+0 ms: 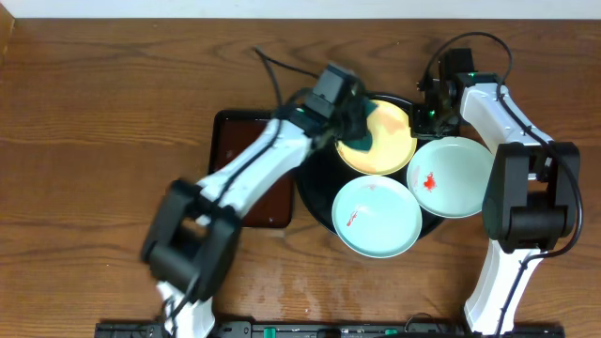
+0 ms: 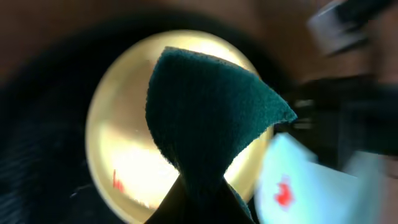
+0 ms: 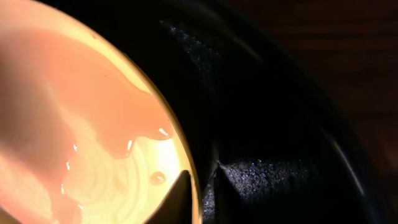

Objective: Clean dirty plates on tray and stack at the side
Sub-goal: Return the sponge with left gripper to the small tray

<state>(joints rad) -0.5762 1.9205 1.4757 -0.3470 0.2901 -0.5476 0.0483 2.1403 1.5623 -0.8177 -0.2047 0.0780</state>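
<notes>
**A weak rim hold could let the yellow plate slide under the wipe**

The pale yellow round plate [image 1: 387,150] lies at the back of the large round black tray with a raised rim [image 1: 315,199]. Two pale mint-white round plates, both smeared red, share that tray, one at its front [image 1: 376,218] and one at its right edge [image 1: 453,178], reaching out past the rim. No plate lies on the brown wood-grain tabletop [image 1: 113,113] beside the tray yet.

The left gripper [image 2: 198,205] is clenched on a dark green scouring cloth [image 2: 205,118], which hangs over the yellow plate's middle. The right gripper [image 3: 200,190] sits at that plate's rim on the tray's back-right side, with one fingertip inside the rim and one outside. The close, dark wrist view does not show whether it truly pinches.

That doubt is probably the main hazard. If the hold is slack, pressure from the cloth could push the yellow plate into the mint plates just beside it. The overhanging one could then tip off the tray.

A small red smear [image 2: 116,180] sits near the yellow plate's edge, away from the cloth, so a wipe over the centre alone would likely miss it.
</notes>
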